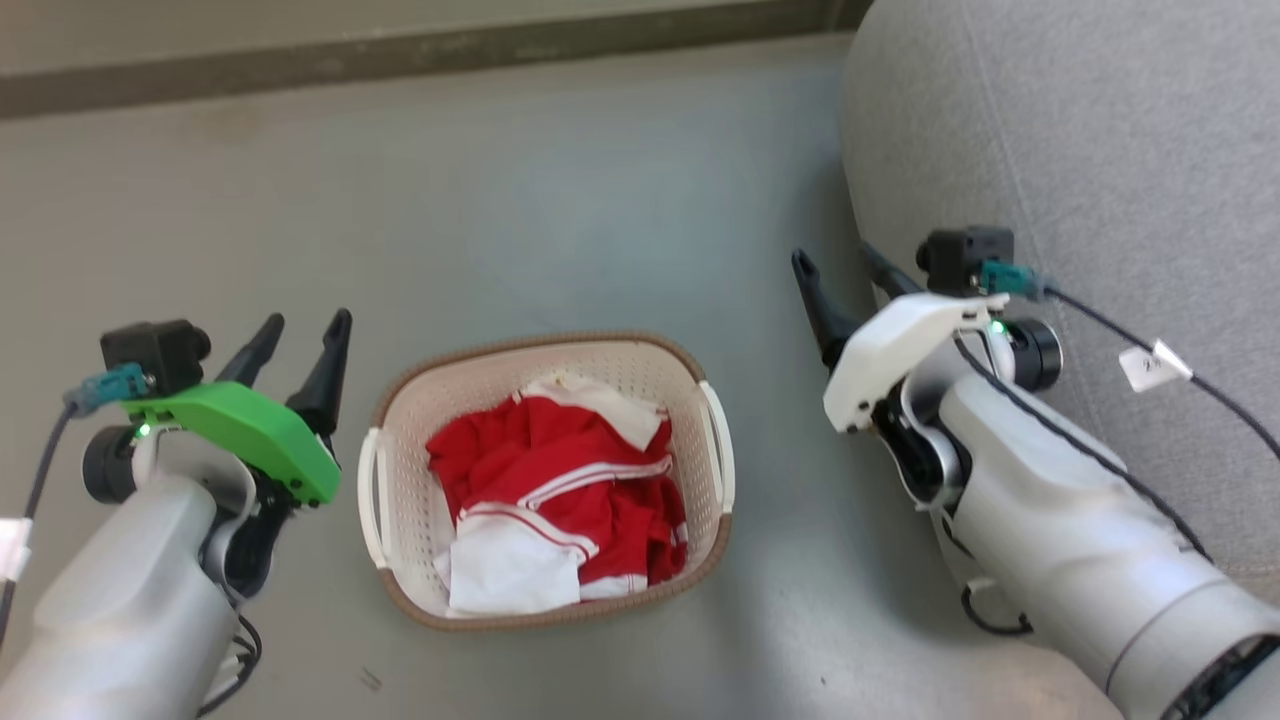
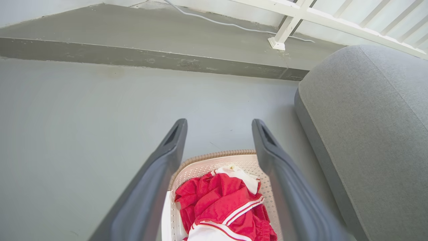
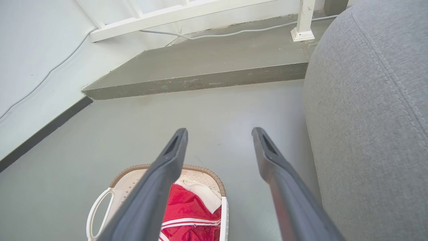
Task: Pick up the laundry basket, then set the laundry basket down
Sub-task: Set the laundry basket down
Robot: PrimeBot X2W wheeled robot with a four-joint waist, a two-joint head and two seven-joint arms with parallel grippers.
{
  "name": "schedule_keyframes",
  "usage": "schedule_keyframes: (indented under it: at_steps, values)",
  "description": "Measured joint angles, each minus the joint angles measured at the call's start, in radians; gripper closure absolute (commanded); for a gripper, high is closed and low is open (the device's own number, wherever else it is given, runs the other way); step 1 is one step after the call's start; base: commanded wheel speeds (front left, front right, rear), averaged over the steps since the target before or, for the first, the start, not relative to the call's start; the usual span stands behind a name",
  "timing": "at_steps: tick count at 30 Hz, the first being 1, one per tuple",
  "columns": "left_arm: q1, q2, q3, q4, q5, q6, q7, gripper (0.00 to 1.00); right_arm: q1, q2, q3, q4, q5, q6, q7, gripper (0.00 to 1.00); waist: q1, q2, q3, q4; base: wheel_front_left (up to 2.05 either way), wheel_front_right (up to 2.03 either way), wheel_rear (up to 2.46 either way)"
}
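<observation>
The laundry basket (image 1: pixel 405 470) stands on the grey floor between my arms, cream-white and perforated, with a brown rim and white side handles. Red and white clothes (image 1: pixel 560 500) fill it. My left gripper (image 1: pixel 300 335) hovers open just left of the basket, apart from its left handle (image 1: pixel 368 495). My right gripper (image 1: pixel 838 262) is open, well to the right of the right handle (image 1: pixel 722 445). The basket (image 2: pixel 234 159) sits low between the left fingers in the left wrist view. In the right wrist view the basket (image 3: pixel 133 177) lies lower left.
A large grey upholstered seat (image 1: pixel 1100 150) rises at the right, close beside my right arm. A raised darker step (image 1: pixel 400 60) runs along the far side of the floor, with a white railing post (image 3: pixel 302 20) and a cable beyond it.
</observation>
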State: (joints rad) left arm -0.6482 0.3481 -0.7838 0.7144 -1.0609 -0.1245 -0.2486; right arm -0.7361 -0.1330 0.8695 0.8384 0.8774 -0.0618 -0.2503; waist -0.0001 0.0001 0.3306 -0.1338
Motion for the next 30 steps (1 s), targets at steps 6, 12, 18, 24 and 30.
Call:
schedule_keyframes:
  at_steps: [6, 12, 18, 24, 30]
  values:
    - [0.087, -0.015, 0.061, -0.045, 0.039, 0.0, 0.0, 0.0, 0.096, -0.003, -0.064, -0.062, -0.049, -0.006, 0.0, 0.0, 0.0, 0.0, -0.086, 0.006, 0.0, 0.0, 0.0]
    - [0.16, -0.027, 0.143, -0.108, 0.084, 0.0, 0.0, 0.0, 0.181, -0.024, -0.127, -0.125, -0.107, -0.021, 0.0, 0.0, 0.0, 0.0, -0.171, 0.011, 0.0, 0.0, 0.0]
    - [0.219, -0.034, 0.237, -0.197, 0.13, 0.0, 0.0, 0.0, 0.23, -0.047, -0.191, -0.195, -0.166, -0.037, 0.0, 0.0, 0.0, 0.0, -0.233, 0.016, 0.0, 0.0, 0.0]
    - [0.278, -0.038, 0.304, -0.274, 0.225, 0.006, 0.0, 0.0, 0.273, -0.065, -0.245, -0.261, -0.23, -0.047, 0.0, 0.0, 0.0, 0.0, -0.262, 0.021, 0.0, 0.0, 0.0]
    - [0.335, -0.036, 0.353, -0.339, 0.321, 0.032, 0.0, 0.0, 0.313, -0.074, -0.292, -0.316, -0.291, -0.056, 0.0, 0.0, 0.0, 0.0, -0.269, 0.024, 0.0, 0.0, 0.0]
